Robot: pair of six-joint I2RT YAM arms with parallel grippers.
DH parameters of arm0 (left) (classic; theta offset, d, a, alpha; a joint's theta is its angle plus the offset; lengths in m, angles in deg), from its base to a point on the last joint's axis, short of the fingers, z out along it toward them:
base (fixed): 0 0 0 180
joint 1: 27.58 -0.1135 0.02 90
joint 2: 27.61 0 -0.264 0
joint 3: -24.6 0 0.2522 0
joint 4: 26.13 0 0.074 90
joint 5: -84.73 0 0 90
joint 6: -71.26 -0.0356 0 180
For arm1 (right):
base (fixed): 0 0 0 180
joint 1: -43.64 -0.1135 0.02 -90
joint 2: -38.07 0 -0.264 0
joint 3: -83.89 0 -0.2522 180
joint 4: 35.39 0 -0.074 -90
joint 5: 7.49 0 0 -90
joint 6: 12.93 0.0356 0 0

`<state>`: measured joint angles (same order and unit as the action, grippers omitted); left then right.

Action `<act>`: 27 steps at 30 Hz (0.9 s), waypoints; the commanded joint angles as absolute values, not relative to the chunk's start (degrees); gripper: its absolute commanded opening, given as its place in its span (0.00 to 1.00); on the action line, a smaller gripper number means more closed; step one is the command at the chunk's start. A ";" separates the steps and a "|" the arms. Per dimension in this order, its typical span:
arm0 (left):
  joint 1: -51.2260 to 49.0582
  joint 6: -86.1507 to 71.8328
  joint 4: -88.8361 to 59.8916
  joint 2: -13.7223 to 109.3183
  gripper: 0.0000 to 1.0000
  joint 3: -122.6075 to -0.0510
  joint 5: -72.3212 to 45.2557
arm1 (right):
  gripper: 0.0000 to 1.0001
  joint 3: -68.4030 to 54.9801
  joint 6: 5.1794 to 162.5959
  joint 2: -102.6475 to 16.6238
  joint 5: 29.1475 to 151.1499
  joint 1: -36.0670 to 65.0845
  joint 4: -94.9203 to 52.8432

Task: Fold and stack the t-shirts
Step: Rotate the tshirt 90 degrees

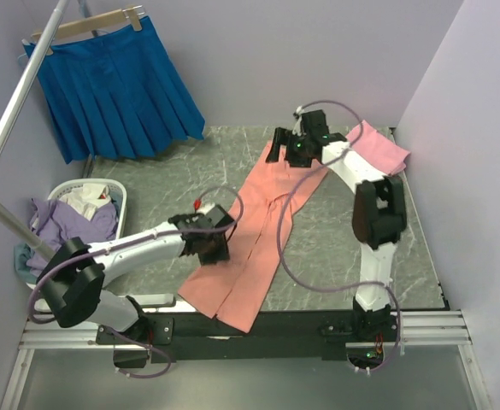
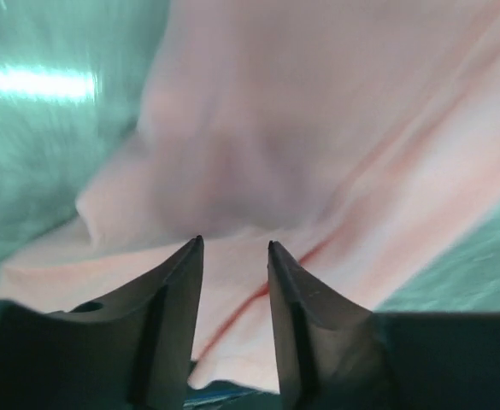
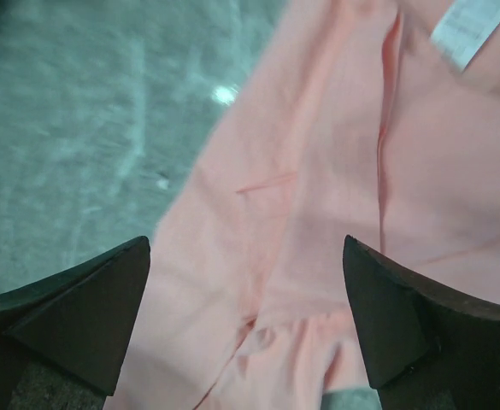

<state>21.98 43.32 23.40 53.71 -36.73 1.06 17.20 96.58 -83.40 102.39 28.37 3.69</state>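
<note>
A pair of salmon-orange trousers lies folded into a long strip running from the far middle of the table to its near edge. My left gripper [image 1: 211, 248] hovers over the strip's near left edge. In the left wrist view its jaws [image 2: 235, 243] stand a little apart, with the trousers [image 2: 318, 128] below them and nothing pinched. My right gripper [image 1: 288, 149] is over the strip's far end, wide open [image 3: 246, 241] above the cloth [image 3: 318, 171] near its white label [image 3: 472, 30]. A lighter pink t-shirt [image 1: 382, 147] lies folded at the back right.
A bright blue pleated skirt [image 1: 121, 90] hangs on a hanger at the back left. A white laundry basket [image 1: 117, 192] with purple and white clothes stands at the left. A slanted white pole [image 1: 19, 102] crosses the left side. Walls close in on three sides.
</note>
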 commanded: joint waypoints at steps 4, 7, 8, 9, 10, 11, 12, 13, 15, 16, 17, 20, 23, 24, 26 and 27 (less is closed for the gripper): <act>10.33 24.54 17.54 57.28 0.47 -60.49 7.05 | 1.00 5.85 98.69 -60.58 88.23 28.61 -1.25; 6.45 19.70 10.26 65.18 0.50 -69.01 0.81 | 1.00 -4.69 101.41 -53.20 85.42 28.17 -1.86; 5.91 18.71 9.18 69.99 0.49 -71.66 -0.77 | 1.00 -7.00 102.11 -51.25 84.80 27.73 -1.68; 5.55 17.83 8.82 72.39 0.49 -74.65 -1.83 | 1.00 -11.90 102.64 -49.49 84.62 27.47 -2.12; 5.20 15.21 7.16 74.93 0.50 -80.33 -5.59 | 1.00 -14.21 103.00 -45.99 84.44 27.12 -2.56; 5.03 14.14 7.06 80.35 0.49 -83.35 -7.80 | 1.00 -16.41 103.35 -44.21 84.88 26.33 -2.82; 5.02 13.44 6.97 83.19 0.49 -86.51 -10.00 | 1.00 -18.60 103.53 -42.54 85.66 25.97 -3.52; 4.94 11.43 7.32 86.35 0.47 -93.24 -16.37 | 1.00 -22.19 103.62 -40.09 87.93 25.45 -4.05; 4.94 10.18 8.37 94.88 0.45 -99.61 -20.98 | 1.00 -25.98 104.32 -38.49 89.53 23.70 -4.14; 4.94 9.13 8.90 97.52 0.45 -105.47 -22.57 | 1.00 -26.70 104.15 -38.05 92.15 23.08 -4.06; 5.02 8.51 8.99 101.99 0.45 -107.88 -25.63 | 1.00 -27.32 104.32 -38.04 93.22 22.29 -3.71; 4.94 6.76 10.74 109.90 0.46 -116.49 -32.47 | 1.00 -29.08 105.11 -39.62 97.86 18.33 -4.32; 5.02 6.05 10.84 113.36 0.48 -118.45 -37.41 | 1.00 -30.14 107.22 -41.99 100.08 13.59 -6.60; 5.11 6.13 9.79 113.72 0.50 -117.66 -38.48 | 1.00 -30.05 108.00 -42.78 100.69 12.53 -7.30; 5.02 5.26 9.87 115.20 0.50 -116.78 -40.86 | 1.00 -29.26 108.62 -45.86 102.79 9.37 -8.53; 5.11 5.17 10.13 115.74 0.50 -116.69 -41.56 | 1.00 -28.30 108.97 -48.13 103.33 8.23 -8.97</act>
